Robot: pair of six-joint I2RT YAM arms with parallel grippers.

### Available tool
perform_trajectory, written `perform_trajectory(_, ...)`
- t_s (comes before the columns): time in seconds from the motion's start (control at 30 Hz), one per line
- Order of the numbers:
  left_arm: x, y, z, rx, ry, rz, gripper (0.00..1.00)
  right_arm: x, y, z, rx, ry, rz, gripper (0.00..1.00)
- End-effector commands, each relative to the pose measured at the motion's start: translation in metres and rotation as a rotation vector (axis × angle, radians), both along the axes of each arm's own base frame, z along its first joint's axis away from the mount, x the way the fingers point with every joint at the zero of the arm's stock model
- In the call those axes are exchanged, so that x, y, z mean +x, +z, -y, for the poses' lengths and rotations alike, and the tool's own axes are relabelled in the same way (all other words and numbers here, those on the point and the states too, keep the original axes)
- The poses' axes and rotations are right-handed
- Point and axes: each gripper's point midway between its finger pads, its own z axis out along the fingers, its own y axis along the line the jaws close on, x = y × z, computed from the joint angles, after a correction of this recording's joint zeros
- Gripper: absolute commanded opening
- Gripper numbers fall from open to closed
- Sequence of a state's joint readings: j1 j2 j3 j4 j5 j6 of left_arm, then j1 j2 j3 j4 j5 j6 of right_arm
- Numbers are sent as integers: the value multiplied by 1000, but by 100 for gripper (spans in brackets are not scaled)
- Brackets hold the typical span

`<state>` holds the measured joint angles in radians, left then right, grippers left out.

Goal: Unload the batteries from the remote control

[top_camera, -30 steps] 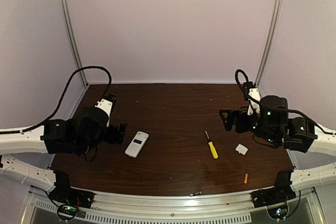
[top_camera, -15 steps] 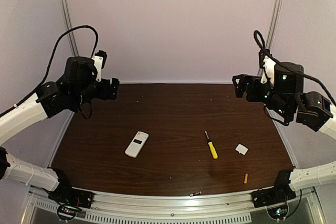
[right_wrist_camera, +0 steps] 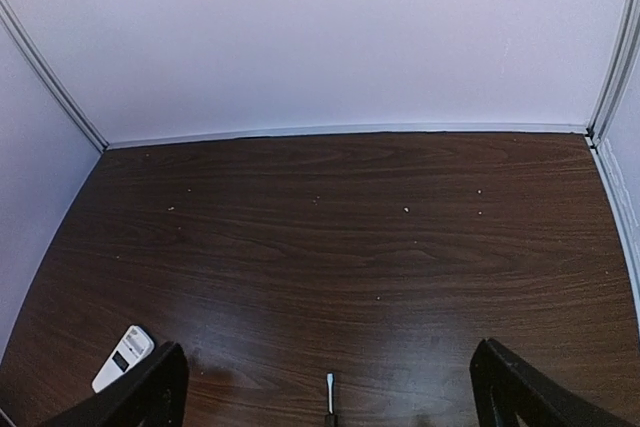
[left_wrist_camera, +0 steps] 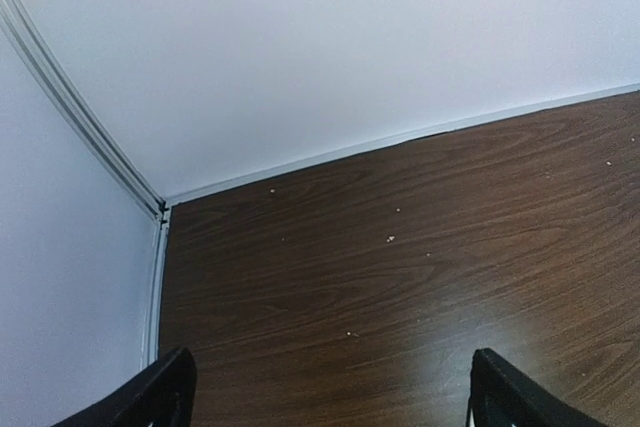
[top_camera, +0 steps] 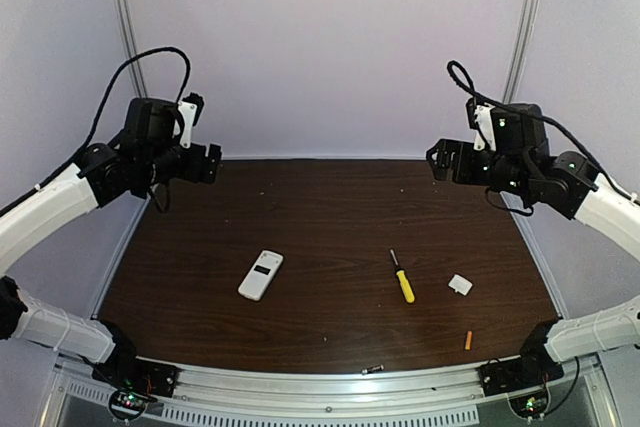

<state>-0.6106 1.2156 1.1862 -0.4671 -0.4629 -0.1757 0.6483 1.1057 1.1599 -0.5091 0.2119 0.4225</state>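
Note:
The white remote control (top_camera: 260, 274) lies on the brown table left of centre, its dark rectangular recess up; it also shows in the right wrist view (right_wrist_camera: 123, 356). The orange battery (top_camera: 468, 340) lies near the front right. The dark battery (top_camera: 373, 370) lies on the front rail. My left gripper (top_camera: 212, 164) is raised high at the back left, open and empty. My right gripper (top_camera: 436, 162) is raised high at the back right, open and empty. In both wrist views the fingers stand wide apart above bare table.
A yellow-handled screwdriver (top_camera: 402, 278) lies right of centre; its tip shows in the right wrist view (right_wrist_camera: 328, 390). A small white square cover piece (top_camera: 460, 285) lies to its right. White walls with metal corner posts (top_camera: 130, 47) close in the table.
Both arms have risen from low over the table to high at the back corners. The right gripper then swung a little inward. The things on the table have not moved.

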Motion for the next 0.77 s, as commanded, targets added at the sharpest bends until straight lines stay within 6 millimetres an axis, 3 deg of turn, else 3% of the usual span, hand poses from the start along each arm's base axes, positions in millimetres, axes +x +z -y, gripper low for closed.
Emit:
perform_trajectory(0.0,1,22,5,2,-52,49,97,2,-4,-5,12,30,-12,100)
perform_trajectory(0.23,11,17,2,34,-32,54,97,7,1,6,15,-12,5,100)
perform_trajectory(0.73,18,1,-1,22,-14,30,97,9,-14,18,-18,-52,-14,100)
